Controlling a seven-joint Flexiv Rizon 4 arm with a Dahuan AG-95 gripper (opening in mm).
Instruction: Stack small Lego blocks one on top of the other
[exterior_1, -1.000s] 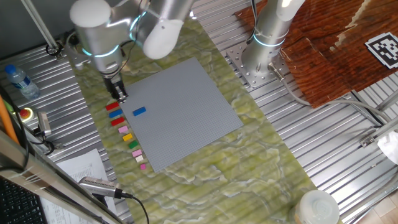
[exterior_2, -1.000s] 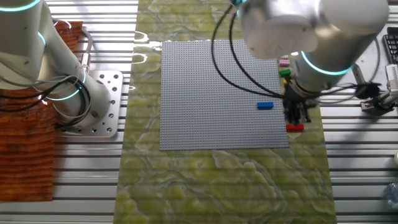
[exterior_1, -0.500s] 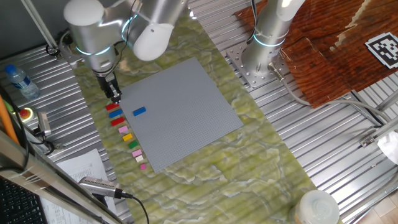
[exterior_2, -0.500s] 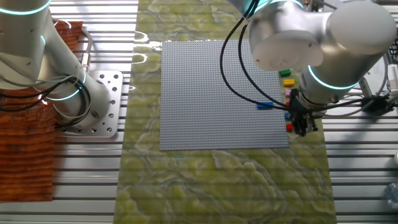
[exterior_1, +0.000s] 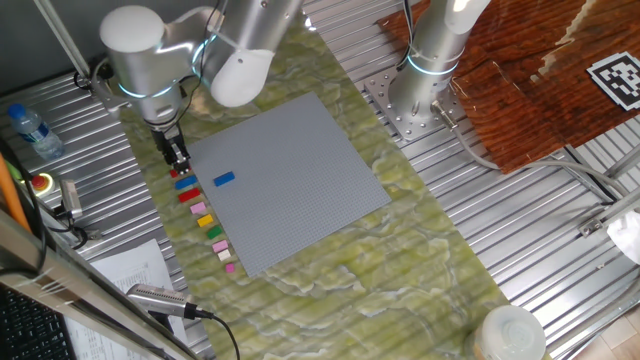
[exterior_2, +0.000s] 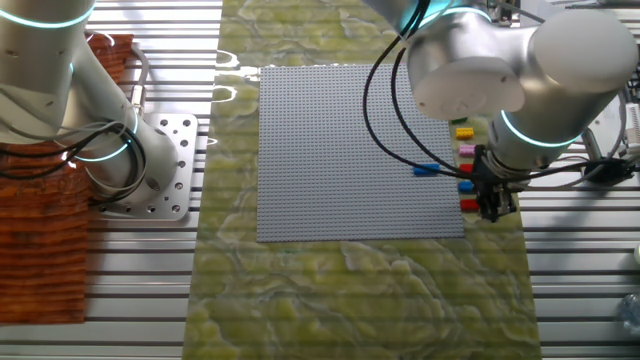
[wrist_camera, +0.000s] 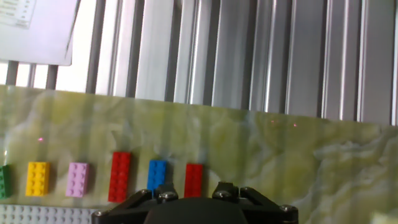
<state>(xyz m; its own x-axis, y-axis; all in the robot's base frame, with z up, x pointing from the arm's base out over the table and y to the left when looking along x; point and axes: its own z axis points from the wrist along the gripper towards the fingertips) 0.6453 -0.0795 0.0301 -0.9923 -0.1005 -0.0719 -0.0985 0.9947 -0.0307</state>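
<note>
A row of small Lego blocks lies on the green mat beside the grey baseplate (exterior_1: 290, 170). In the hand view, from the right, they are red (wrist_camera: 193, 180), blue (wrist_camera: 157, 175), red (wrist_camera: 120, 177), pink (wrist_camera: 78, 179) and yellow (wrist_camera: 38, 178). A separate blue block (exterior_1: 224, 179) sits alone on the baseplate; it also shows in the other fixed view (exterior_2: 427, 170). My gripper (exterior_1: 177, 160) hangs just above the end of the row, over the end red block (exterior_2: 468, 204). It looks slightly open and holds nothing. Its two fingers show in the hand view.
A second arm's base (exterior_1: 420, 95) stands beyond the baseplate. A water bottle (exterior_1: 30, 130), papers (exterior_1: 130, 270), a camera (exterior_1: 165, 300) and a red button (exterior_1: 42, 183) lie off the mat on the ribbed metal table. A brown cloth (exterior_1: 540, 80) covers the far corner.
My gripper has moved from the baseplate's edge outward, to over the end of the block row. No block has moved.
</note>
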